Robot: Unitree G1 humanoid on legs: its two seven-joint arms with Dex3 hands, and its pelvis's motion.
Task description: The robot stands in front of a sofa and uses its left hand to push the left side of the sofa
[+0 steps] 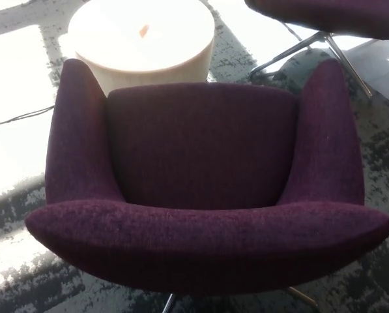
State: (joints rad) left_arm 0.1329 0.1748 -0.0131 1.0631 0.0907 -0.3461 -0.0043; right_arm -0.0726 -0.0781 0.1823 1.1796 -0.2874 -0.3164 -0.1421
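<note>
purple sofa (204, 189): fills the middle of the head view, seat facing up, curved edge nearest the camera
left side (73, 137): left armrest, bare, nothing touching it
round table (142, 39): pale, just behind the sofa, small orange thing (143, 30) on top
second seat (331, 13): top right, on metal legs
hands: neither shows, so open or closed cannot be told
progress: push apparently not begun; reaching and pushing both remain

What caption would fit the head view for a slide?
Purple sofa chair seen from above, round pale table behind it, no robot hand in view.
</note>
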